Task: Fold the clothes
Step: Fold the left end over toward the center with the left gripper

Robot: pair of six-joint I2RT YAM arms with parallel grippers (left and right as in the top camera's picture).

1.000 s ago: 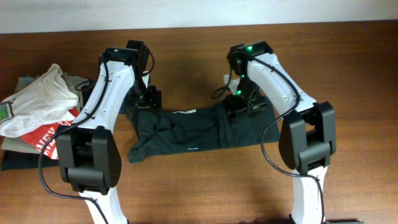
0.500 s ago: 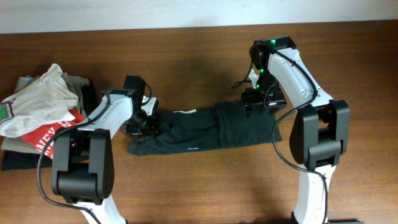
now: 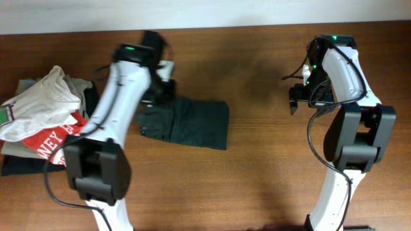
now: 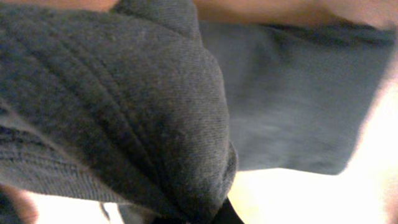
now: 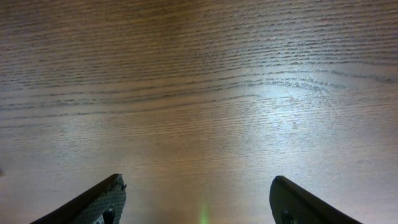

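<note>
The dark green garment point(image 3: 189, 122) lies left of centre on the wooden table, gathered into a compact rectangle. My left gripper point(image 3: 158, 95) is at its far left corner, shut on a bunch of the cloth. In the left wrist view the dark green garment point(image 4: 124, 106) fills almost the whole picture and hides the fingers. My right gripper point(image 3: 300, 96) hangs well to the right of the garment. Its fingers point(image 5: 106, 199) stand wide apart over bare wood, and the right gripper point(image 5: 196, 183) holds nothing.
A pile of other clothes point(image 3: 38, 119), white, red and dark pieces, sits at the table's left edge, close to the left arm. The wooden table point(image 3: 270, 173) has bare surface between the garment and the right arm.
The left gripper shut on the garment's left end and moved to the far side. The long spread-out garment is now a shorter folded shape. The right arm moved away to the right.
</note>
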